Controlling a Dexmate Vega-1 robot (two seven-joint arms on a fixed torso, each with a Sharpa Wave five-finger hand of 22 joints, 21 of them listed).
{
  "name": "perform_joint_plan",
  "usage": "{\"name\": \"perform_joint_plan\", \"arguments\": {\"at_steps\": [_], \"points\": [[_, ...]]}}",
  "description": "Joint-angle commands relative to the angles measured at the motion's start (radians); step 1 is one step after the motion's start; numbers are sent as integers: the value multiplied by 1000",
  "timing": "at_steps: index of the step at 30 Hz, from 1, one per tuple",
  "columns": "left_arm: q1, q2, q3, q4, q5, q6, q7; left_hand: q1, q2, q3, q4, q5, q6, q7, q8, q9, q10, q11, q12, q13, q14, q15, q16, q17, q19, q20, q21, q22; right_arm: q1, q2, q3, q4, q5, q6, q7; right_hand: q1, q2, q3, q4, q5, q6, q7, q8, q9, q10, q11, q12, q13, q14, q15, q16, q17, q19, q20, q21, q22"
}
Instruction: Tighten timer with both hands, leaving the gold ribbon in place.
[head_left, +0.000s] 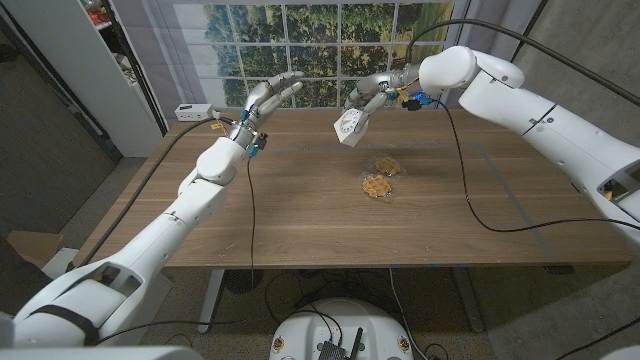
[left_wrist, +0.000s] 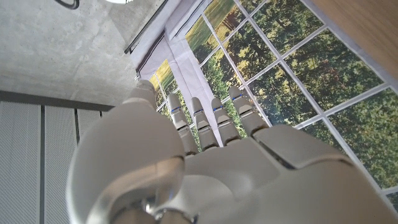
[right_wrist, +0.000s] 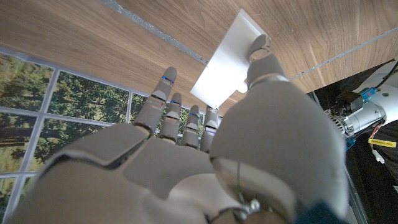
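A white square timer (head_left: 348, 127) hangs in the air above the table's far middle, held by my right hand (head_left: 377, 90) from above. In the right wrist view the timer (right_wrist: 225, 70) shows as a white flat box with the thumb (right_wrist: 262, 51) pressed on its edge. My left hand (head_left: 271, 98) is raised off the table left of the timer, fingers apart and holding nothing; a clear gap separates it from the timer. In the left wrist view that hand (left_wrist: 205, 162) points its straight fingers at the window. Two gold ribbon pieces (head_left: 387, 165) (head_left: 375, 185) lie on the table below the timer.
The wooden table (head_left: 300, 220) is bare in front of the ribbon. A small white box (head_left: 192, 111) sits at the far left corner. Black cables (head_left: 470, 190) trail over the table from both arms. A window wall stands behind the table.
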Motion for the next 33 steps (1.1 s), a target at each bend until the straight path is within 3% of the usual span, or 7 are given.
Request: {"name": "perform_joint_plan", "arguments": {"at_steps": [1,8,15,26,33], "points": [[-3,92,43,-83,361,-10,106,34,-39,-9,-32,33,61,-21,14,-11,-17,4,-7,4,-38,-42,-9,5,-19,-17,-14,0,-1,25,18,26,19,35,-2,-9,31,5,2,4,170,-154,51,199,7,-5,5,3,5,-8,5,2,6,-7,-1,4],[-1,112,56,-102,456,-10,125,62,-62,-28,-49,71,136,-36,20,-31,-52,15,-23,3,-87,-35,-12,8,-63,-18,-39,-5,17,42,19,50,45,49,18,-12,32,4,4,4,175,-150,51,200,11,-2,6,4,6,-8,5,2,8,-8,1,4],[-21,118,68,-93,522,-24,139,102,-50,-24,-65,100,205,-41,29,-46,-54,4,-28,-5,-96,-35,-7,8,-65,-17,-45,-8,31,50,14,57,57,58,30,-13,32,4,5,4,176,-148,49,200,14,-1,6,4,8,-7,6,2,9,-8,1,4],[-85,83,100,-30,609,-80,184,120,-31,-23,-66,118,251,-34,31,-59,-39,-17,-25,-11,-88,-44,1,10,-58,-14,-46,-7,34,51,12,56,67,63,36,-16,33,2,6,4,175,-150,47,202,14,1,4,5,8,-6,6,2,9,-8,2,4],[-129,93,120,-26,696,-109,193,129,-18,-21,-66,126,265,-42,29,-65,-36,-25,-25,-13,-88,-47,2,10,-58,-14,-47,-7,39,53,12,71,75,76,40,-19,34,2,7,4,180,-148,47,202,13,3,4,6,8,-5,5,2,10,-7,2,4]]}}
